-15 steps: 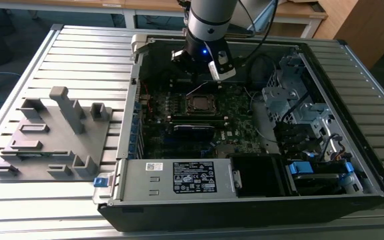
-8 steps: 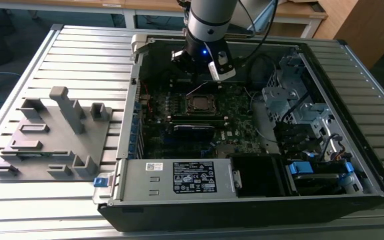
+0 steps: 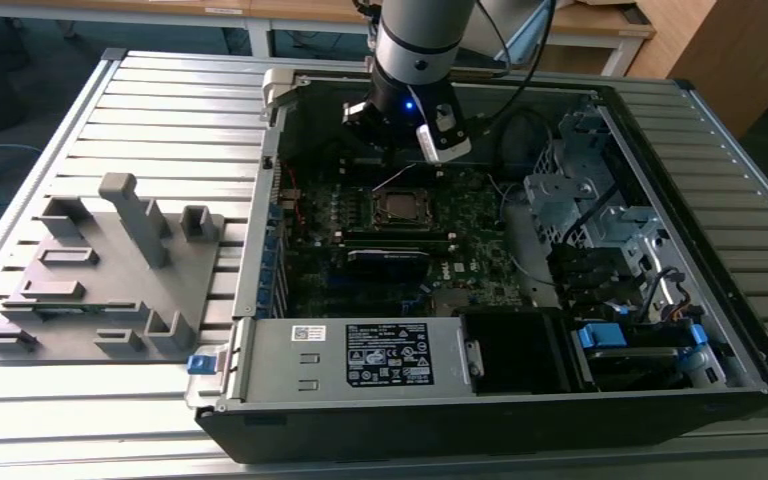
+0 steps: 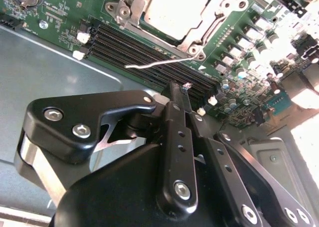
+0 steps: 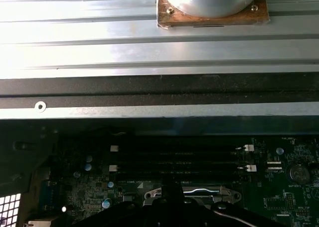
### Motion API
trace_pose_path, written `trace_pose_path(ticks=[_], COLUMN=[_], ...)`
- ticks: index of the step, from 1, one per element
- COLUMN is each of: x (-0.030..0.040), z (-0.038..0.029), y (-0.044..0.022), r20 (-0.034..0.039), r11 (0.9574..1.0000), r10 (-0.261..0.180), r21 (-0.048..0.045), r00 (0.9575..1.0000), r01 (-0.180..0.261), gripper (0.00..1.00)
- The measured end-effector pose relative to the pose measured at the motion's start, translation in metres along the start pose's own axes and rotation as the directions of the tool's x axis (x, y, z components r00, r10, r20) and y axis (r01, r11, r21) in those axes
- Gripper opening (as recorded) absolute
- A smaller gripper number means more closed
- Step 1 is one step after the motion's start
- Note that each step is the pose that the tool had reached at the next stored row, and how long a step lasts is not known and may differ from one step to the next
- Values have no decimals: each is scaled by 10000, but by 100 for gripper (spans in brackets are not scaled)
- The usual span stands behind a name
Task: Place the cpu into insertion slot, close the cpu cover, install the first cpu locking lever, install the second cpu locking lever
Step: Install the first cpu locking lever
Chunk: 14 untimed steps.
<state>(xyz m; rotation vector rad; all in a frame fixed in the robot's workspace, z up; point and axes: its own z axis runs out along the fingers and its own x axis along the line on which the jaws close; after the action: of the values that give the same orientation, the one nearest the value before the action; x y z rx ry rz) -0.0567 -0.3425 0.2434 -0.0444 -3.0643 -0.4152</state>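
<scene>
You're at the lever step: gripper, jaws closed and empty, hangs at 12 o'clock of the shut cover in the exterior view; the loose lever needs hooking down.

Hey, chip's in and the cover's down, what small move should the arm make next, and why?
Probably ease the shut pincer onto the locking lever: that thin wire sticks out unlatched beside the cpu cover, which already lies over the cpu, and the pincer tip hovers near it.
</scene>
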Motion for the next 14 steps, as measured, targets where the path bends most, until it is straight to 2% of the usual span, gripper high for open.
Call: trace_pose_path(ticks=[14], x=[-2], z=[31], y=[-8], r20=[2], r11=[10000], r10=[1], r21=[-4], r00=[10000], r01=[-1], gripper=[10])
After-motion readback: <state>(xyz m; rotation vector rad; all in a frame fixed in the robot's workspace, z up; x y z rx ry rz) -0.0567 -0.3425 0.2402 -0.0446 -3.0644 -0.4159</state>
